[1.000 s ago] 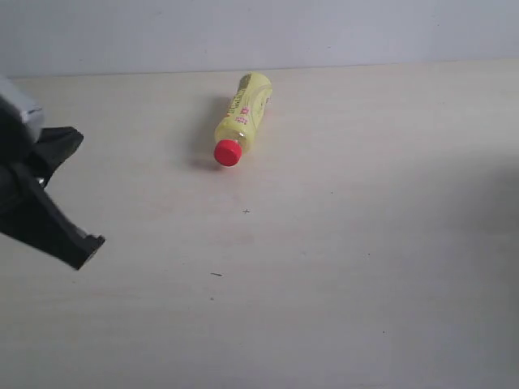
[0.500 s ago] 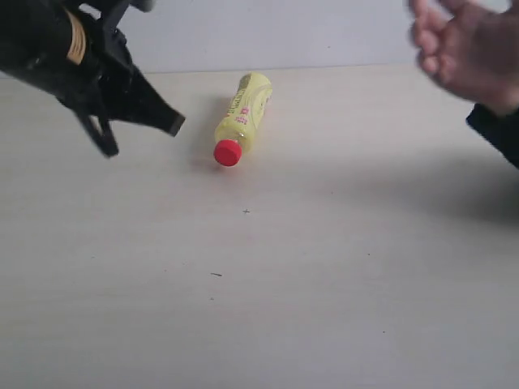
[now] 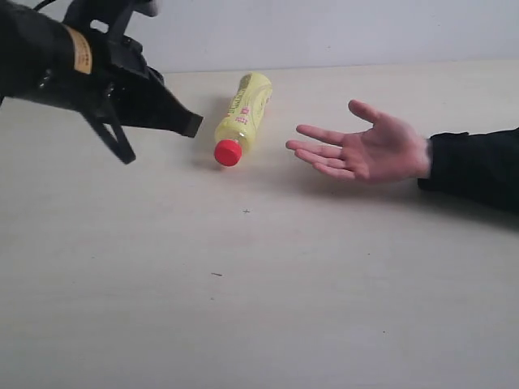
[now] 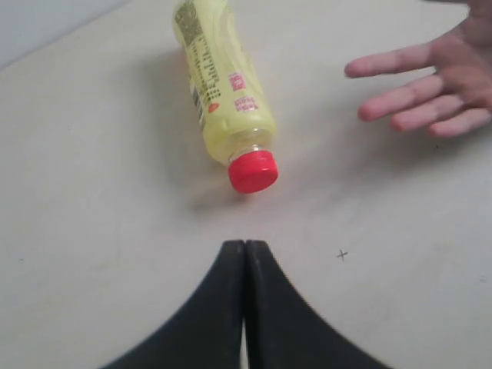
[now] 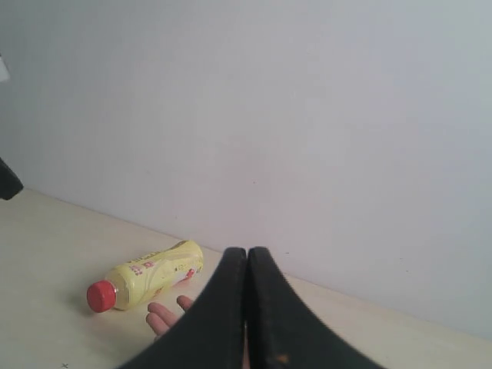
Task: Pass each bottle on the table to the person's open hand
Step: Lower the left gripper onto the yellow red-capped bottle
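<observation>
One yellow bottle (image 3: 242, 118), one open hand (image 3: 365, 151)

- Bottle (image 3: 243, 113): yellow, red cap (image 3: 228, 152), small dark print and red marks on its label
- Worktop (image 3: 324, 284): pale beige, faint grain, few dark specks
- Left gripper (image 3: 193, 126): black
- Sleeve (image 3: 478, 166): black
- Wall (image 3: 324, 32): plain pale grey

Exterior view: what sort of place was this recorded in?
Likely a bare robot test bench, not a home: a plain pale table against a blank wall, one yellow bottle lying on it, the left claw nearby, and a person's open hand held out.
</observation>
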